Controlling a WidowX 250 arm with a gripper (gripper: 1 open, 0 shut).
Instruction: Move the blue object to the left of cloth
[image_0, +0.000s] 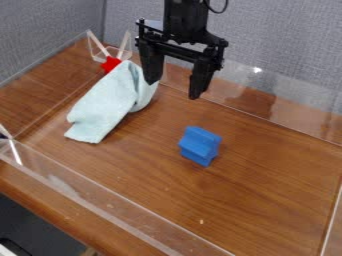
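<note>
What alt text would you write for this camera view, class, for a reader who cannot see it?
A black robot pincer hangs open, pointing down, above a wooden table, holding nothing. A small blue block sits in front of it to the right, and a rumpled pale mint cloth lies to the left, with a small red object at the cloth's far end.

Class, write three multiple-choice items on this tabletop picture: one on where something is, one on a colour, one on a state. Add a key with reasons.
1. Where does the blue block lie relative to the cloth?
A. On it
B. To its right in the picture
C. To its left in the picture

2. What colour is the small object at the cloth's far end?
A. Red
B. Green
C. Yellow

3. The gripper is:
A. Holding the block
B. Holding the cloth
C. Open and empty

Key: B, bare wood separates them; A, red shows; C, the fingers stand apart around nothing.
</note>
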